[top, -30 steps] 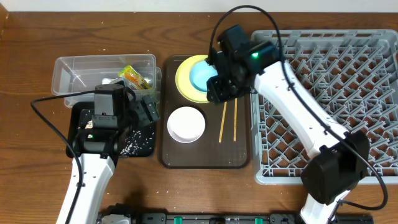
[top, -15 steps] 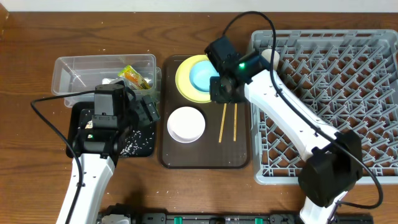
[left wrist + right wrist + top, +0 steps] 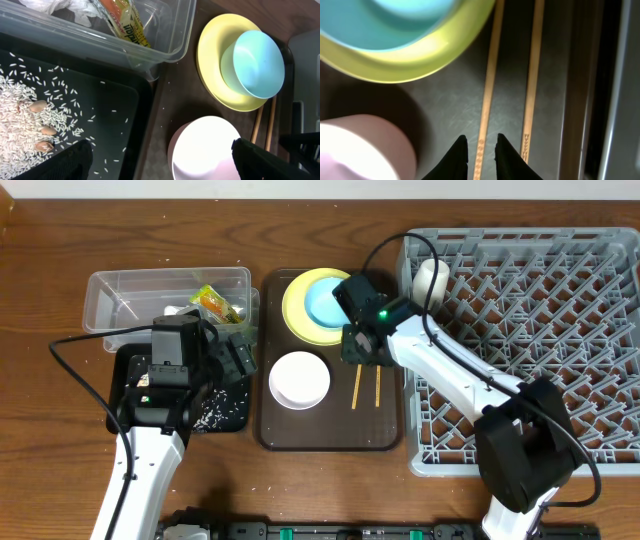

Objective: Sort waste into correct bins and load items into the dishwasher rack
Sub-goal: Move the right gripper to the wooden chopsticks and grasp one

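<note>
Bowl (image 3: 322, 302) on plate (image 3: 295, 317) at tray (image 3: 330, 437) rear, chopsticks (image 3: 355, 388) right on tray; rack (image 3: 540, 300) right of tray

I note: overhead looks straight down from afar; both wrist views sit close, sharing yellow plate (image 3: 215, 55) and chopsticks (image 3: 490, 85).

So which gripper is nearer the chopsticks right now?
Right. The right gripper straddles one of the chopsticks. The left gripper hangs open over the black tub's edge, beyond the white bowl.

The left hand (image 3: 166, 161) hangs spread wide, while the right hand (image 3: 480, 151) points down, fingers narrowly apart.
</note>
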`<state>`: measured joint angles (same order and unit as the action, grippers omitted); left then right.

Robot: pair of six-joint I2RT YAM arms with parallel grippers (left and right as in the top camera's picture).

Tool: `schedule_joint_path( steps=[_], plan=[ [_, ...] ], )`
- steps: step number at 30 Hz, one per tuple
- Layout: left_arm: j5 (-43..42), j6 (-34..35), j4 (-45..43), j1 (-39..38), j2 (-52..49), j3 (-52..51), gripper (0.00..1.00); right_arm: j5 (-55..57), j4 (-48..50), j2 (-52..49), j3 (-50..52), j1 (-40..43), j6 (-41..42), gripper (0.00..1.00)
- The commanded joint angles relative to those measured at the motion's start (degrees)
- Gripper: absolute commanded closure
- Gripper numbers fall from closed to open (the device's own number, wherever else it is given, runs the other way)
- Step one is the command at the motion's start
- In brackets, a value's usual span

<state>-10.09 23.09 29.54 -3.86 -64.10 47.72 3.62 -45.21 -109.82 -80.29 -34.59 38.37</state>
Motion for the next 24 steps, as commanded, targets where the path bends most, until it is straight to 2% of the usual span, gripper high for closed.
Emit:
schedule_joint_path(
  steps=[1,24],
  plan=[
    [0.74,-0.35,-0.13,-0.09,-0.33,1.46,0.08,2.40,2.67,-0.02,2.43,-0.68,0.83,0.83],
    [0.74,-0.35,-0.13,-0.09,-0.33,1.46,0.08,4.52,20.24,-0.04,14.73,-0.74,1.88,0.80]
  ],
)
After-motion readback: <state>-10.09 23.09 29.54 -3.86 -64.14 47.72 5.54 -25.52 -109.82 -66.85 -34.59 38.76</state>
